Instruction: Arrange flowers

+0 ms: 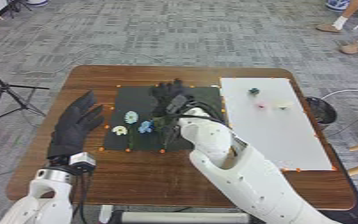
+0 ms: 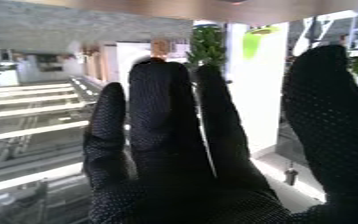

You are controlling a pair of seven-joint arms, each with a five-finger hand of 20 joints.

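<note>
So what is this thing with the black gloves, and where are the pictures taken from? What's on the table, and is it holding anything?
It's a robot with two white arms and a black-gloved hand on each. One picture comes from its head, looking down at the brown wooden table. The other comes from a camera on its right wrist, so that hand's glove looks huge.

In the head view, three flowers lie on a dark mat: a pale blue one, a white one and a deeper blue one. Three small flower-like bits sit on a white board.

The right hand is over the mat, the left hand beside it. Both look open, and I see nothing held.
</note>
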